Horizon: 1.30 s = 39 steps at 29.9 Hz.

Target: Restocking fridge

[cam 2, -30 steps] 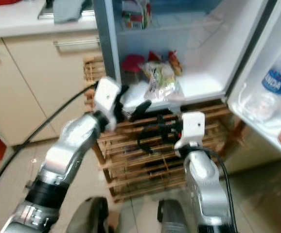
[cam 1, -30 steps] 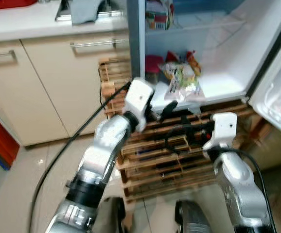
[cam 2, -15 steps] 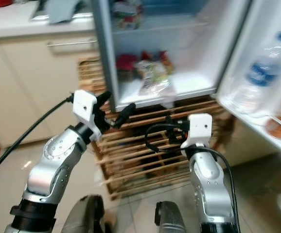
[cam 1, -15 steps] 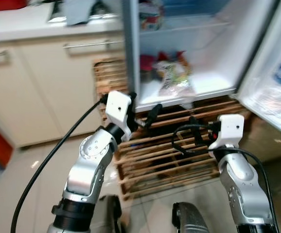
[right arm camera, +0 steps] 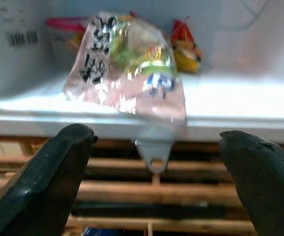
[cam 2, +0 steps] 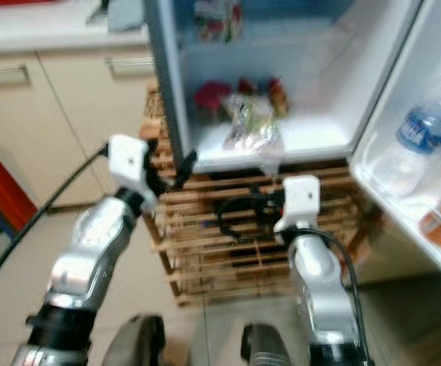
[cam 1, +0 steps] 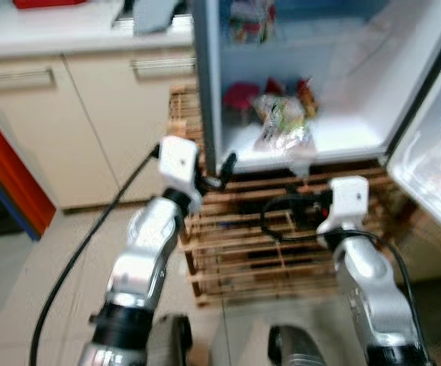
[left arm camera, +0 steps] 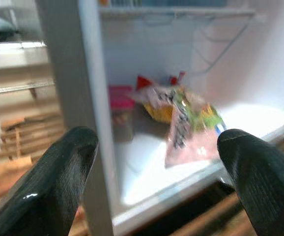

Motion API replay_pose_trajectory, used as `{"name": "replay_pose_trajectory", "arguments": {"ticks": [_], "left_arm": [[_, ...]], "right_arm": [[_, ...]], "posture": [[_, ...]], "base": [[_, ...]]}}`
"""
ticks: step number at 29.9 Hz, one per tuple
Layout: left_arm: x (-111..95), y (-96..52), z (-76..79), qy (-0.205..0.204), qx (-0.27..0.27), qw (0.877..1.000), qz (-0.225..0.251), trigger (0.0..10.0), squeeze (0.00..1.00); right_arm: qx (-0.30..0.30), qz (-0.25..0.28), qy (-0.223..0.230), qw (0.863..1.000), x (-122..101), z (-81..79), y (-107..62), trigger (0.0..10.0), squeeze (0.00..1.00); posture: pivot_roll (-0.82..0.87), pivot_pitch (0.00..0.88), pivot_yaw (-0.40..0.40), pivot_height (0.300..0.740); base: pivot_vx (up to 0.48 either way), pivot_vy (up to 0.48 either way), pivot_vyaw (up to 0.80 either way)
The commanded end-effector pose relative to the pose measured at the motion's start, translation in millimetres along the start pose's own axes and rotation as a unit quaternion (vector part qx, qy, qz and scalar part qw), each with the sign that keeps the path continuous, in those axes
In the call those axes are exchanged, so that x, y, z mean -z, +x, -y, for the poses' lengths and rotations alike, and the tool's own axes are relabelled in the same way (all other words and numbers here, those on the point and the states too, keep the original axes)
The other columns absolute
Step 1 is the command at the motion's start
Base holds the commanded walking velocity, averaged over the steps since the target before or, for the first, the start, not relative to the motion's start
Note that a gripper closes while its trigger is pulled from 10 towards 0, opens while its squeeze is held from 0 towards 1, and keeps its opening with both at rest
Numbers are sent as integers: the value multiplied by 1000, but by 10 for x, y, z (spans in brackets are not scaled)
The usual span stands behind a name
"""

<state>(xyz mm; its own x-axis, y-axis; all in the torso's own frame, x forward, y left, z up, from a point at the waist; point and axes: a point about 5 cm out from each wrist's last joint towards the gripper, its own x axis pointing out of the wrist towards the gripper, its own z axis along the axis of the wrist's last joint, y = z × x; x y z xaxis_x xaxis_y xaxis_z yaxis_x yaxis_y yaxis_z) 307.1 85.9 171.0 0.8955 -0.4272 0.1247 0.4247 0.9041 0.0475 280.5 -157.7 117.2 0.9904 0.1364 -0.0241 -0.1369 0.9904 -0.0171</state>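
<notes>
The fridge [cam 1: 335,145] stands open on a slatted wooden crate [cam 1: 281,252], and nearest me both arms are raised before it. The left gripper [left arm camera: 156,187] and right gripper [right arm camera: 156,172] are both spread wide, holding nothing. Beyond them a snack bag [right arm camera: 132,69] lies on the bottom shelf, its corner overhanging the lip (a careless reach could, I'd guess, drag it out). A water bottle [cam 2: 419,137] sits in the door.

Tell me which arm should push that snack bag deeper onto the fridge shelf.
Right, probably. The right gripper faces the snack bag squarely, fingers open, just below the shelf lip. The left gripper sits off by the fridge's left wall.
</notes>
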Motion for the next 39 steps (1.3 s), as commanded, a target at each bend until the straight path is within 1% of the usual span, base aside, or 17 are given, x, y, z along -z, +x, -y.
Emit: {"name": "replay_pose_trajectory", "arguments": {"ticks": [1, 7, 10, 12, 15, 18, 19, 22, 23, 25, 26, 27, 28, 30, 32, 37, 39], "left_arm": [[-27, -23, -63, 8, -16, 1000, 6, 10000, 0], [-66, -25, -79, 2, -22, 1000, 19, 10000, 0], [-91, -15, -83, 4, -25, 999, 25, 10000, 0], [-80, -29, -98, 23, -32, 999, 20, 10000, 0], [-74, -60, -144, 25, -44, 999, 18, 10000, 0], [-58, -85, -140, 31, -47, 998, 16, 10000, 0], [-64, -95, -130, 25, -45, 998, 19, 10000, 0], [-105, -131, -123, 32, -49, 998, 31, 10000, 0], [-105, -131, -123, 32, -49, 998, 31, 10000, 0], [-139, -169, -126, 38, -53, 997, 37, 10000, 0], [-139, -169, -126, 38, -53, 997, 37, 10000, 0], [-146, -189, -132, 34, -55, 997, 37, 10000, 0], [-146, -189, -132, 34, -55, 997, 37, 10000, 0], [-155, -214, -134, 34, -56, 997, 36, 10000, 0], [-170, -247, -137, 37, -59, 997, 35, 10000, 0], [-175, -330, -149, 40, -71, 996, 29, 10000, 0], [-172, -343, -151, 41, -72, 996, 27, 10000, 0]], "right_arm": [[-7, 18, 1, 1000, -74, -57, 34, 10000, 63], [-3, 32, 11, 999, -142, -63, 127, 10000, 55], [-15, 33, 11, 999, -201, -159, 374, 10000, 55], [-14, 38, 4, 999, -283, -187, 538, 10000, 47], [-8, 34, 3, 999, -325, -190, 642, 10000, 47], [-24, 27, -2, 999, -309, -266, 710, 10000, 51], [-31, 26, 0, 999, -312, -299, 729, 10000, 47], [-57, 22, 1, 998, -323, -415, 786, 10000, 47], [-57, 22, 1, 998, -323, -415, 786, 10000, 47], [-88, 18, 4, 996, -337, -547, 853, 10000, 51], [-88, 18, 4, 996, -337, -547, 853, 10000, 51], [-102, 7, 8, 995, -321, -628, 906, 10000, 47], [-102, 7, 8, 995, -321, -628, 906, 10000, 47], [-115, -9, 27, 993, -300, -711, 963, 10000, 51], [-116, -28, 63, 991, -280, -778, 1016, 10000, 51], [-98, -68, 133, 984, -247, -847, 1105, 10000, 51], [-96, -73, 143, 982, -249, -851, 1120, 10000, 47]], "posture": [[-169, 0, 45, 675], [-167, 0, 45, 675], [-161, 0, 44, 675], [-130, 0, 19, 675], [-123, 0, 12, 675], [-102, 0, -1, 675], [-100, 0, -2, 675], [-82, 0, -10, 675], [-82, 0, -10, 675], [-62, 4, -18, 675], [-62, 4, -18, 675], [-54, 11, -19, 675], [-54, 11, -19, 675], [-29, 37, -33, 675], [-15, 52, -43, 675], [14, 80, -66, 675], [16, 82, -67, 675]], "base": [[0, 0, 0], [0, 0, 0], [0, 0, 0], [0, 0, 0], [0, 0, 0], [0, 0, 0], [0, 0, 0], [320, 0, 0], [322, 0, 0], [0, 0, 0], [0, 0, 0], [0, 0, 0], [0, 0, 0], [0, 0, 0], [0, 0, 0], [0, 0, 0], [0, 0, 0]]}}
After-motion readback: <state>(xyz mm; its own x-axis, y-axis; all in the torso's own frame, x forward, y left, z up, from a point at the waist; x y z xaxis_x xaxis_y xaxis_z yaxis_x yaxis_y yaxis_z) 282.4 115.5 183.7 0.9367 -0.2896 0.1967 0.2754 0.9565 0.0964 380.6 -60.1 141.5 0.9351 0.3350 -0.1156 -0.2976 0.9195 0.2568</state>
